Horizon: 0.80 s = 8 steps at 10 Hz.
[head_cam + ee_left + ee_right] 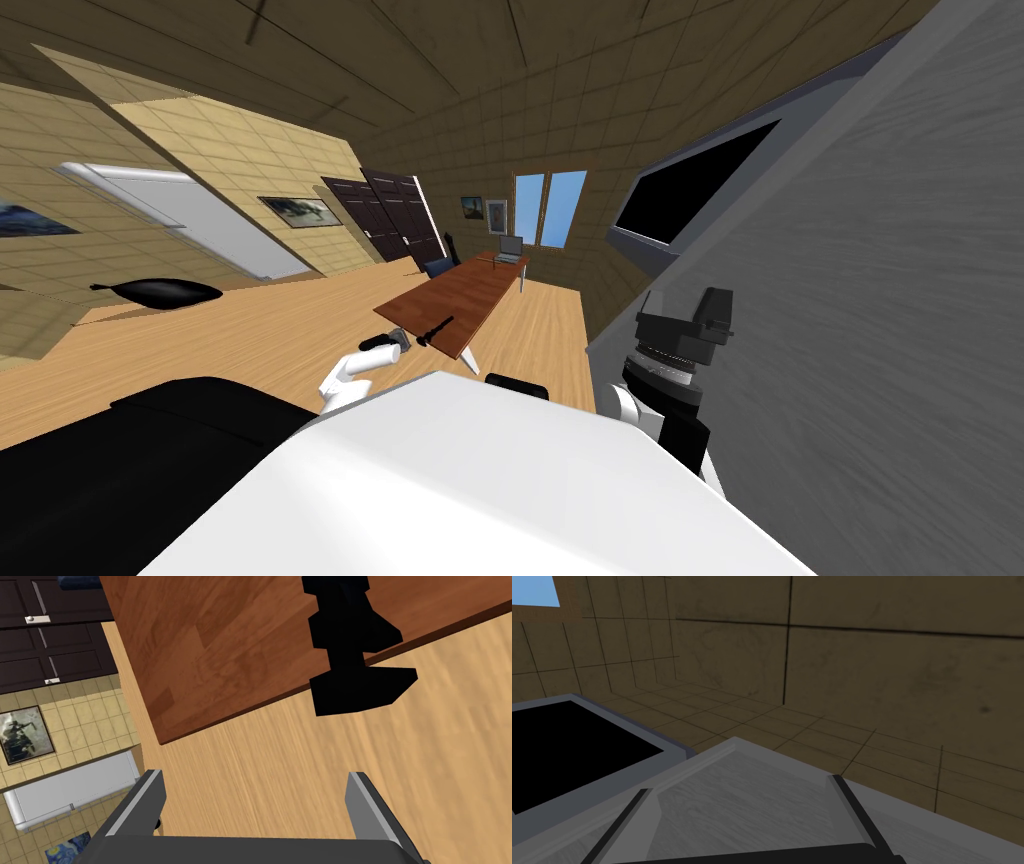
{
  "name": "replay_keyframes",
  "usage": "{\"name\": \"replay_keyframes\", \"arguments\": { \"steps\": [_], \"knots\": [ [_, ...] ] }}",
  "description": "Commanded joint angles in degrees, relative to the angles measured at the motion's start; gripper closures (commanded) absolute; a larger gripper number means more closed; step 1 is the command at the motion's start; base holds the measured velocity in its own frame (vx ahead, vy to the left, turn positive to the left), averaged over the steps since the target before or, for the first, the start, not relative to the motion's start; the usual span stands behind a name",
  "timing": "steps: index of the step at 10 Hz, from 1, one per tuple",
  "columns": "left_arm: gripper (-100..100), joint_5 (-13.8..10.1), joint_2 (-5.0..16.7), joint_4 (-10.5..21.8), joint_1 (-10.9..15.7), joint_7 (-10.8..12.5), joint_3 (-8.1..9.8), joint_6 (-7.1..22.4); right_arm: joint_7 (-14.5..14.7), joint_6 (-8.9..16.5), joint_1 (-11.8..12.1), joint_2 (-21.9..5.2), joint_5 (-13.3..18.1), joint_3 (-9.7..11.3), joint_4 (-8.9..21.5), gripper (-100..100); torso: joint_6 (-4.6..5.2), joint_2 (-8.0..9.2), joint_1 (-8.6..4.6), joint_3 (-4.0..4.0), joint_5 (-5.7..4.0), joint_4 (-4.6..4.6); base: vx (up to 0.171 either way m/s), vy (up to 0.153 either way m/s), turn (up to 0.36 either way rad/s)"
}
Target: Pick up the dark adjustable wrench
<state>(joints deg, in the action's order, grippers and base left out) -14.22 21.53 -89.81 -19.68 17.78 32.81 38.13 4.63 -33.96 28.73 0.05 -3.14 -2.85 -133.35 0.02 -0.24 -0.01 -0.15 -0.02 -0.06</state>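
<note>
**Step in hand: approach for the grasp.** The left pincer [255,796] hangs over the wooden floor [280,766], just short of the near edge of the surface [200,651]. Its 2 fingers are spread wide with nothing between them. The wrench [350,636] lies ahead of the pincer but off toward 1 finger, not on its centre line.

**Recommended procedure:**
1. Shift the hand sideways until the wrench sits midway between the 2 fingers.
2. Turn the wrist so the fingers close across the narrow handle, not along it.
3. Advance with the fingers wide. Close them only once the handle is between them.
4. Hold the fingertips above the edge of the surface on the way in. A strike there could knock the wrench out of reach.

**The wrench:** It is flat black with a blocky, stepped outline, and no finer detail can be made out. It lies on the reddish-brown wooden surface at the near end, close to the edge. 1 wide end appears to project past that edge over the floor. That end may offer an easier hold than the part lying flat on the wood.

**Other arm:** The right pincer [737,816] is raised at the robot's right beside a grey panel [752,796]. Its fingers are apart and it is empty.
</note>
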Motion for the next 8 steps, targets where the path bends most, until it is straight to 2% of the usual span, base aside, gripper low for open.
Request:
{"name": "replay_keyframes", "arguments": {
  "steps": [1,2,3,4,5,6,7,8],
  "knots": [
    [-100,-0.8,0.7,2.4,0.6,0.8,1.0,2.9,0.0,0.0,0.0,0.0,0.0,0.0,0.0,0,0.0,0.0,0.0,0.0,0.0,0.0,0.073,-0.018,-0.012],
    [-100,-0.8,0.7,2.4,0.6,0.8,1.0,4.3,0.0,0.0,0.0,0.0,0.0,0.0,0.0,0,0.0,-0.04,-0.01,-0.02,0.0,0.0,0.081,-0.014,-0.005],
    [-100,-1.7,1.6,4.7,1.1,1.6,1.86,6.3,0.0,0.0,0.0,0.0,0.0,0.0,0.0,0,0.0,-0.06,-0.01,-0.03,0.01,-0.01,0.1,-0.021,-0.015],
    [-100,-1.7,1.6,4.8,1.1,1.6,1.86,7.8,0.0,0.0,0.0,0.0,0.0,0.0,0.0,0,0.0,-0.12,-0.02,-0.06,0.0,-0.02,0.096,-0.019,-0.002],
    [-100,-2.7,2.6,7.1,1.7,2.3,2.6,9.5,0.0,0.0,0.0,0.0,0.0,0.0,0.0,0,0.0,-0.13,-0.02,-0.07,0.0,-0.03,0.122,-0.017,-0.017],
    [-100,-2.7,2.6,7.2,1.7,2.3,2.6,11.2,0.0,0.0,0.0,0.0,0.0,0.0,0.0,0,0.01,-0.21,-0.02,-0.11,0.0,-0.04,0.092,-0.01,-0.009],
    [-100,-3.7,3.5,9.3,2.3,3.0,3.24,13.0,0.0,0.0,0.0,0.0,0.0,0.0,0.0,0,0.0,-0.13,0.01,-0.08,0.0,-0.03,0.114,0.002,-0.015],
    [-100,-3.7,3.5,9.6,2.3,3.0,3.24,14.5,0.0,0.0,0.0,0.0,0.0,0.0,0.0,0,0.01,-0.2,0.05,-0.11,0.01,-0.04,0.095,0.0,-0.015]
  ]
}}
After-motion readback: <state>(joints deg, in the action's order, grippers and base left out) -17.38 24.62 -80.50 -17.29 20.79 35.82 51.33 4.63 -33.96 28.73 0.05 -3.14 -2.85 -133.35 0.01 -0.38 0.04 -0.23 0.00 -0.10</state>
